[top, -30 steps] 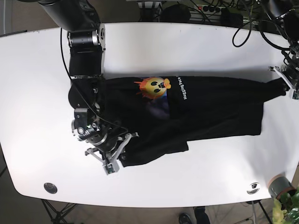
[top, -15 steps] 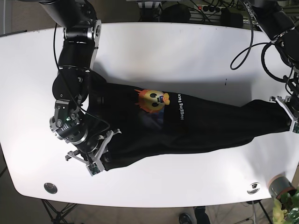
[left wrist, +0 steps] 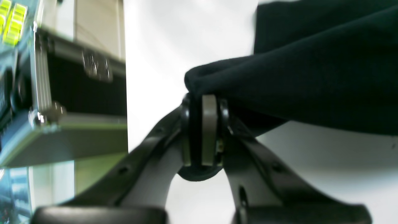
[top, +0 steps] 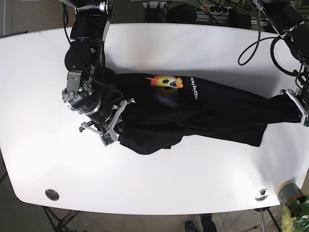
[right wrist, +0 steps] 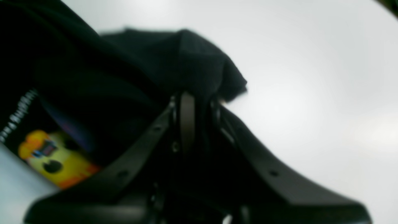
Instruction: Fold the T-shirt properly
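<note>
The black T-shirt (top: 207, 113) with a yellow face print (top: 165, 82) and white lettering is stretched across the white table (top: 193, 48), slack in the middle. My left gripper (top: 298, 105) at the table's right edge is shut on one end of it; in the left wrist view the pads (left wrist: 209, 130) pinch a fold of the T-shirt (left wrist: 298, 77). My right gripper (top: 116, 131) on the left is shut on the other end. The right wrist view shows the T-shirt (right wrist: 186, 59) bunched over my right gripper (right wrist: 194, 102), with the face print (right wrist: 56, 158) at lower left.
Cables (top: 256, 29) hang over the table's back right edge. A round fitting (top: 51, 194) sits in the front left corner, another (top: 261, 194) in the front right. A grey can (top: 289, 192) and a green plant stand off the front right corner.
My right gripper has moved toward the back of the table with its end of the T-shirt. The left gripper lifted slightly. The shirt stayed stretched between the grippers and shifted toward the back.
</note>
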{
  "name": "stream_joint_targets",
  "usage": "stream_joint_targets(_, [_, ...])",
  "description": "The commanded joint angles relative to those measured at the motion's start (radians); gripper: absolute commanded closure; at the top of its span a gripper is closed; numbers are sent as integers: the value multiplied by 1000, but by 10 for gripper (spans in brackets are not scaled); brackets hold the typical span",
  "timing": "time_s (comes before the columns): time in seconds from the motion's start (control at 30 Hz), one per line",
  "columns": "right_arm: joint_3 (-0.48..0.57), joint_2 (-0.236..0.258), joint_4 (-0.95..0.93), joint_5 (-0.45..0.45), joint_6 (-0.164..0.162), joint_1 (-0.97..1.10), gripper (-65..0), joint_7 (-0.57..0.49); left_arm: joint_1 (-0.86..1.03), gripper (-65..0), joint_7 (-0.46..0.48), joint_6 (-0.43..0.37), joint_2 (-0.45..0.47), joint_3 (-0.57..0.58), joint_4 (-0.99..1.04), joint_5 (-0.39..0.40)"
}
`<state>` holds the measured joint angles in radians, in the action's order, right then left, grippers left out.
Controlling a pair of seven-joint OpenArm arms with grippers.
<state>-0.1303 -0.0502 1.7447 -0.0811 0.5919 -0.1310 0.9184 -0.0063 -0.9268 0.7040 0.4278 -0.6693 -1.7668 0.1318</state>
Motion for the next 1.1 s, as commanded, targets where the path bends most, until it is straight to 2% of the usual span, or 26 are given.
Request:
stream_joint_targets(0.0, [-1, 0, 8, -6, -2, 3, -27, -25, 9, 0, 25, -6, 23, -13, -15, 12])
stream_joint_targets(0.23, [-16, 2, -76, -6, -2, 37, -29, -28, 64, 0, 27, -6, 23, -51, -12, 13])
stream_joint_targets(0.3, [-32, 2, -84, -6, -2, 43, -60, -28, 81, 0, 27, -6, 23, -60, -12, 15])
stream_joint_targets(0.4, [-33, 0, -84, -6, -2, 43, -195, -28, 88, 0, 27, -6, 23, -71, -12, 15])
stream_joint_targets(0.47, [-33, 0, -82, -6, -2, 31, -327, -28, 88, 0, 27, -6, 23, -74, -12, 15])
stream_joint_targets(0.53, [-33, 0, -81, -6, -2, 17, -431, -28, 88, 0, 27, -6, 23, -74, -12, 13])
stream_joint_targets(0.6, [-33, 0, -81, -6, -2, -5, -487, -28, 90, 0, 27, -6, 23, -74, -12, 13])
stream_joint_targets(0.8, [-33, 6, -134, -6, -2, -92, -490, -28, 90, 0, 27, -6, 23, -74, -12, 13])
stream_joint_targets(0.93, [-33, 8, -285, 2, -2, -197, -490, -29, 90, 0, 27, -6, 23, -73, -12, 15])
stream_joint_targets(1.07, [-33, 10, -454, 5, -3, -279, -488, -109, 90, 0, 27, -6, 21, -69, -12, 15])
